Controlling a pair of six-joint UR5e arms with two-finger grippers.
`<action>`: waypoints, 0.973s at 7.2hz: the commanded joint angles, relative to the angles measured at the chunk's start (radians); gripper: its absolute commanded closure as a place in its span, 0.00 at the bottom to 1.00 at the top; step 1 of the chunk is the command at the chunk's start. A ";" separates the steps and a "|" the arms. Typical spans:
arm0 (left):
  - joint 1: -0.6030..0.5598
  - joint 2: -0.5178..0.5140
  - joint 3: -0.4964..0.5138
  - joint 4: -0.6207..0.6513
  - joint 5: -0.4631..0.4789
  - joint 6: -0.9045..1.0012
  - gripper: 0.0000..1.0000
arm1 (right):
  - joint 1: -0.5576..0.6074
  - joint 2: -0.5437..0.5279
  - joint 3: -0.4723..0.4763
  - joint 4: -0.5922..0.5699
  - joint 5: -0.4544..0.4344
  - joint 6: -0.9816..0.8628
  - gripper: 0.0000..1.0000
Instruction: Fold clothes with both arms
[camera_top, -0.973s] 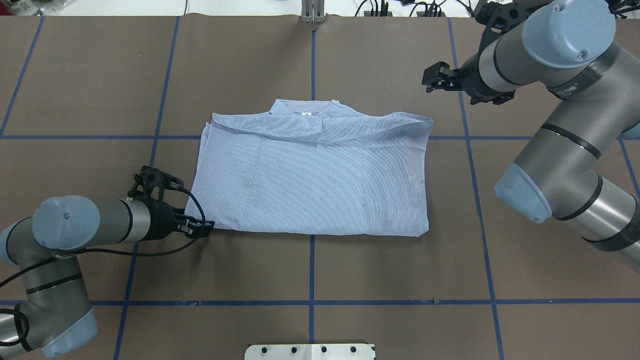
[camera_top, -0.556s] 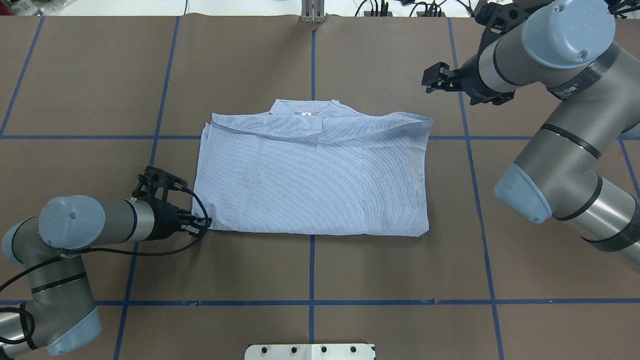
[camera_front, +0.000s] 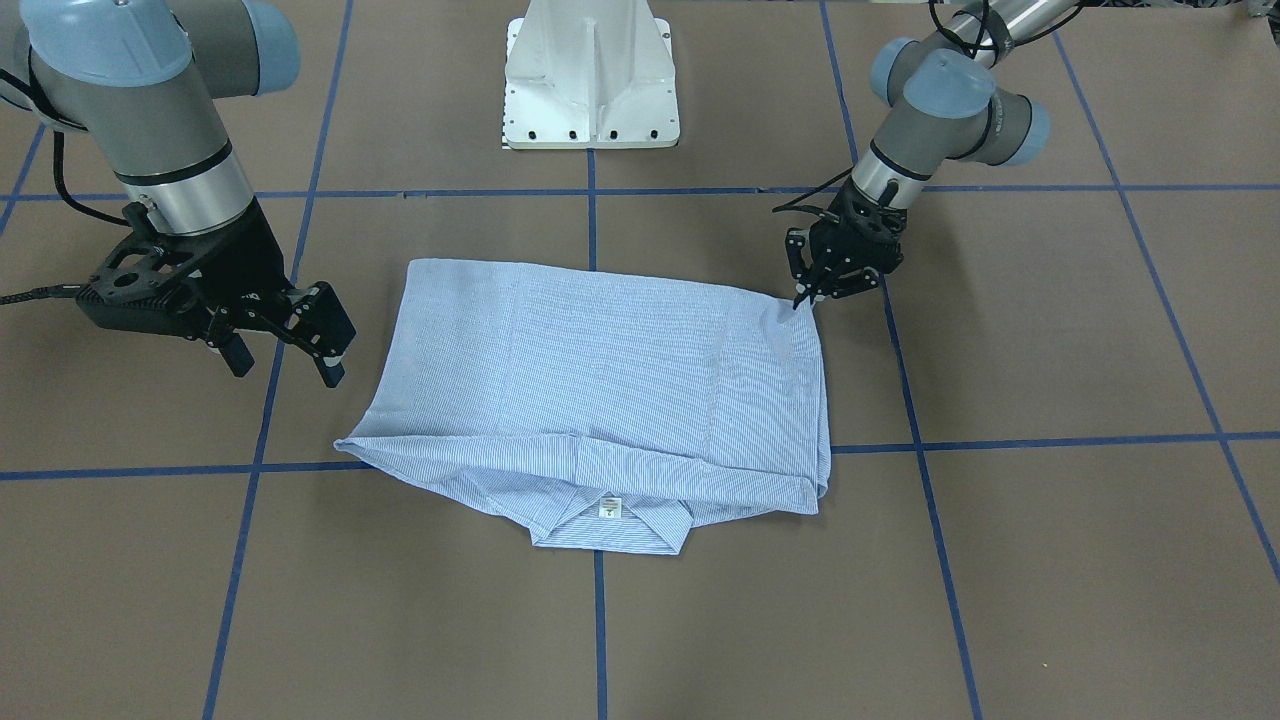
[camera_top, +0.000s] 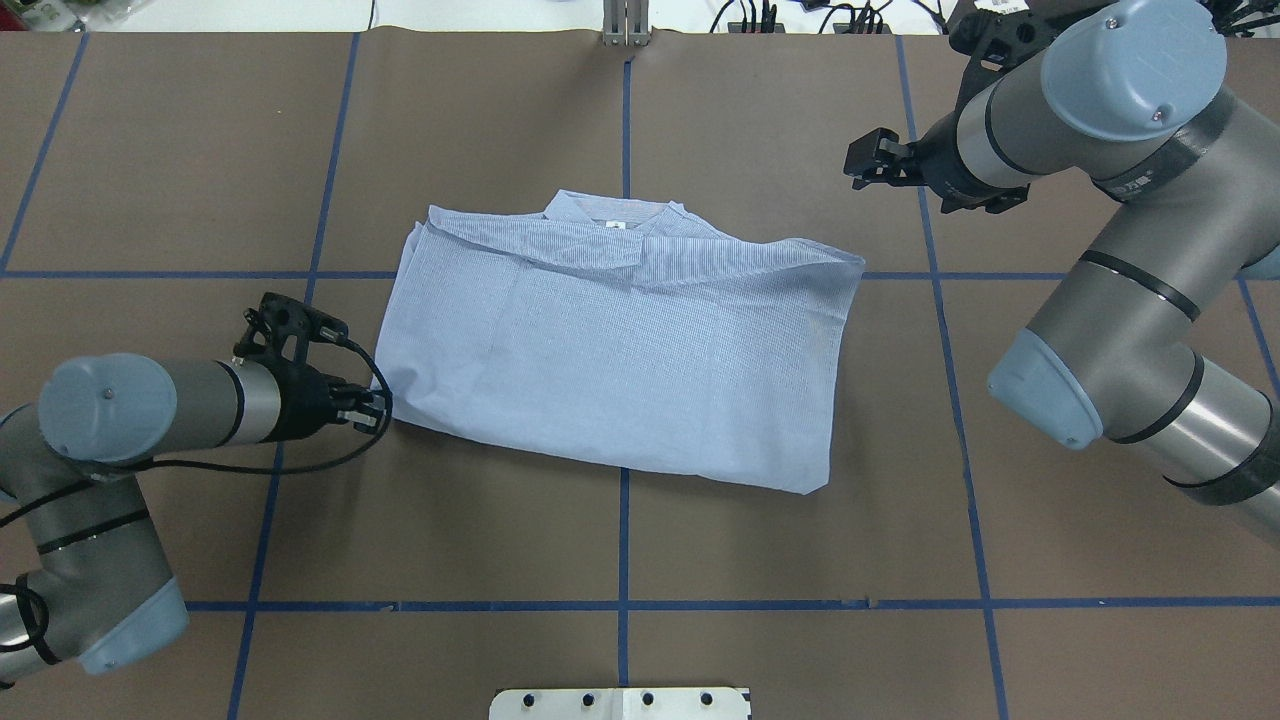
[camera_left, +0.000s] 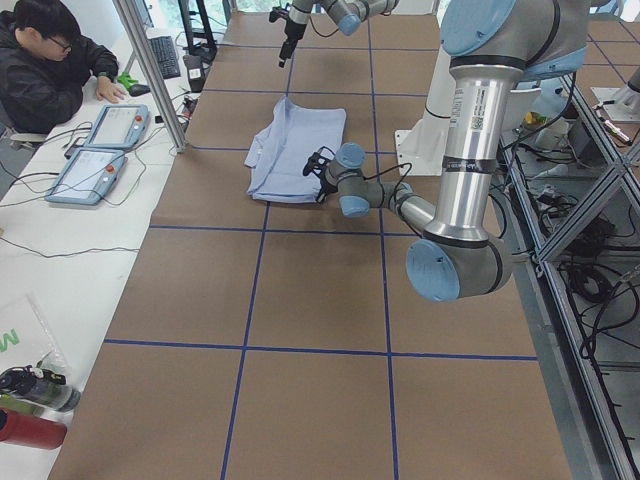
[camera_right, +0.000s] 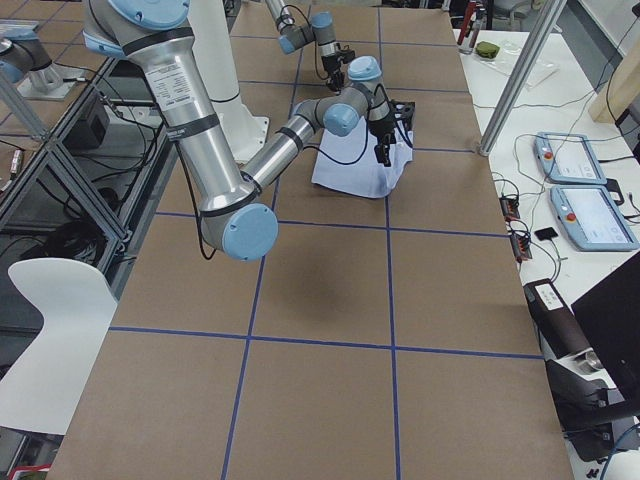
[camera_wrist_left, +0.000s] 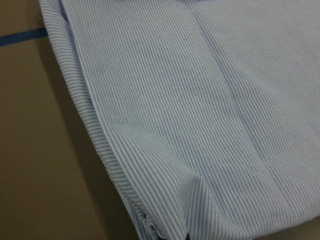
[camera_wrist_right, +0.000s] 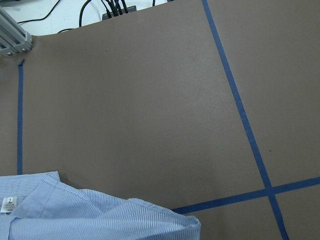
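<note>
- Front-facing view: the left gripper (camera_front: 805, 296) has its fingers pressed together on one corner of the light-blue striped shirt (camera_front: 610, 380). The shirt spreads away from its tips over the brown table (camera_front: 1050, 560). The right gripper (camera_front: 287, 362) hangs with its fingers spread and holds nothing, beside the shirt's opposite side edge and not touching it. The collar (camera_front: 612, 532) and neck label (camera_front: 608, 509) lie on the shirt edge far from the pinched corner. A white pedestal (camera_front: 592, 75) stands behind both grippers.
- Overhead view: the cloth comes to a point at the left gripper's tips. The right gripper stands off the collar-side corner nearest it, clear of the cloth.
- Exterior left view: the shirt lies just ahead of the near arm's gripper. A person (camera_left: 45, 75) sits at a side desk beyond it.
- Exterior right view: the near arm's gripper hangs in front of the shirt and hides part of it.
- Left wrist view: striped cloth fills the frame ahead of the fingers and bunches into a raised fold at the bottom edge.
- Right wrist view: bare table with blue tape lines (camera_wrist_right: 240, 110) lies below the gripper. The collar and label sit at the lower left. The fingers are out of frame.
</note>
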 joint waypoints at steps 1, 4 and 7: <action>-0.161 -0.062 0.120 0.008 -0.003 0.143 1.00 | -0.006 -0.004 0.000 0.004 0.000 0.000 0.00; -0.285 -0.418 0.529 0.002 0.000 0.181 1.00 | -0.008 -0.004 0.000 0.006 0.001 0.000 0.00; -0.294 -0.729 0.865 -0.032 0.037 0.162 1.00 | -0.008 -0.003 0.001 0.006 0.004 0.000 0.00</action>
